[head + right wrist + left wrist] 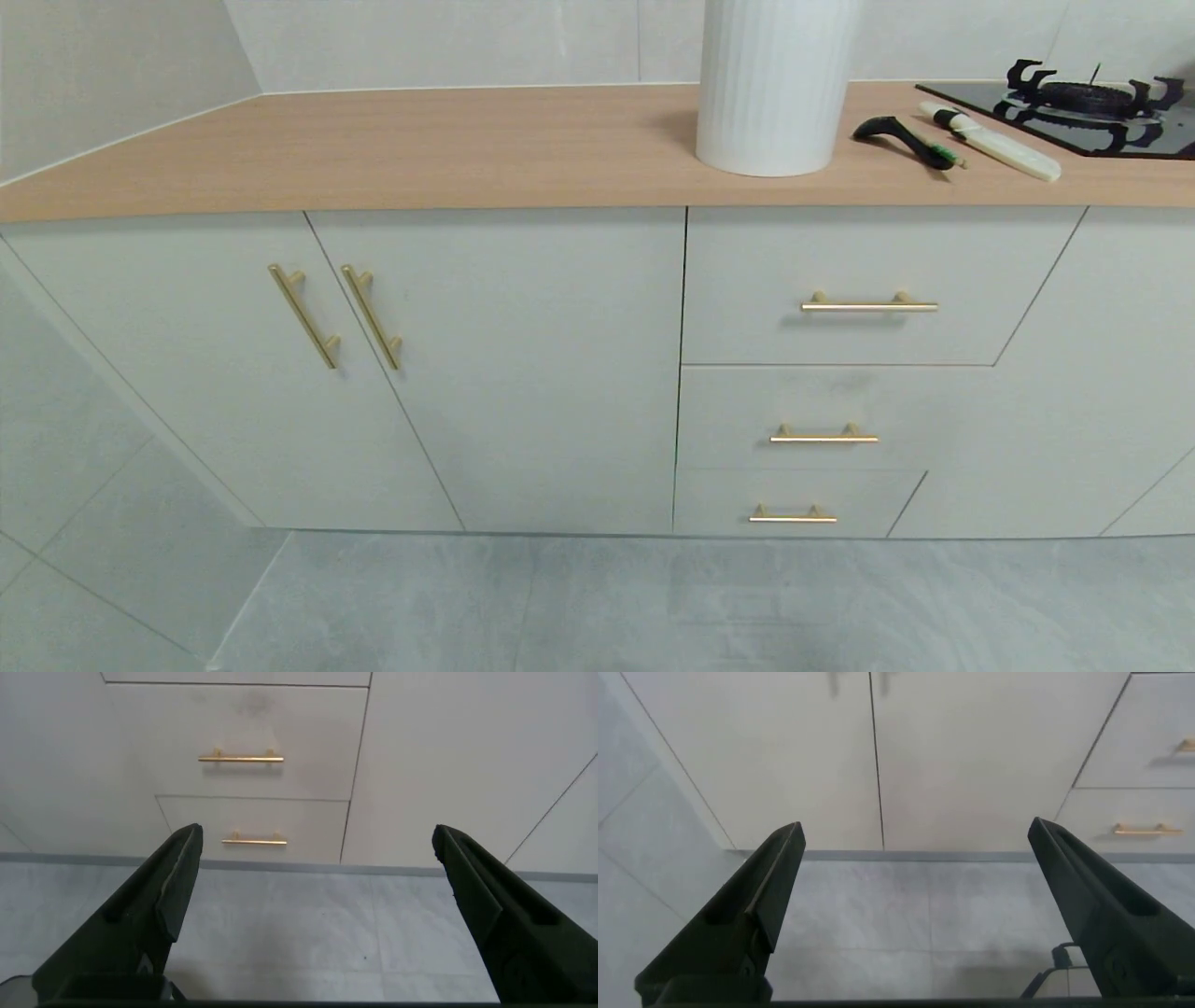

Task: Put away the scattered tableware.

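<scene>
On wooden bench [420,149], head view: we see black-handled utensil [904,138] and cream knife [994,149] lying just beside each other, between white ribbed vessel [770,93] and stove burner [1088,98]; three drawers [840,280] below, shut. Left wrist view: left tool [915,833] spread wide, empty, over floor [906,915] before cabinet doors [971,747]. Right wrist view: we find right tool [318,835] likewise wide apart, empty, facing drawers.
</scene>
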Available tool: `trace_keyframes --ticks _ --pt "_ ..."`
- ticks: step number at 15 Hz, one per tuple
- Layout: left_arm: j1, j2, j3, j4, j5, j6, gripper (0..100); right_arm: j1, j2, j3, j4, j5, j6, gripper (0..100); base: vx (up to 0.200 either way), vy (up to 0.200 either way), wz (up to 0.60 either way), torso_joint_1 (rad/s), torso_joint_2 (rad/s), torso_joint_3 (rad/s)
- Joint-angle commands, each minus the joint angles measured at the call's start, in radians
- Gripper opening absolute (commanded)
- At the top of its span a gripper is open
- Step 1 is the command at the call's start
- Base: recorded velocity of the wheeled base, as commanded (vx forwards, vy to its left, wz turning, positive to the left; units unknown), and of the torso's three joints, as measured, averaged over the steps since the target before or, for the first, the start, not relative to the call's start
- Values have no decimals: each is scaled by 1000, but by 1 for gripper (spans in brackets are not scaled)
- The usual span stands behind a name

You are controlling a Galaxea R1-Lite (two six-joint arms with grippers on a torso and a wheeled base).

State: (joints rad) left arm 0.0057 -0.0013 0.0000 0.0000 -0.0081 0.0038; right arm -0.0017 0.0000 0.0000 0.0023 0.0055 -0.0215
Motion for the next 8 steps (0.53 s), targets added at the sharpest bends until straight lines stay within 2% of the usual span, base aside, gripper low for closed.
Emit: trace_keyframes --ticks 1,4,8 --pt "0 1 -2 0 0 1 100 0 2 0 -1 1 0 100 200 0 0 -2 -2 2" --pt "0 1 0 0 0 1 100 0 2 0 -1 1 0 100 200 0 0 -2 5 -1" --pt "0 1 0 0 0 1 100 0 2 0 -1 1 -2 100 0 0 0 0 0 0"
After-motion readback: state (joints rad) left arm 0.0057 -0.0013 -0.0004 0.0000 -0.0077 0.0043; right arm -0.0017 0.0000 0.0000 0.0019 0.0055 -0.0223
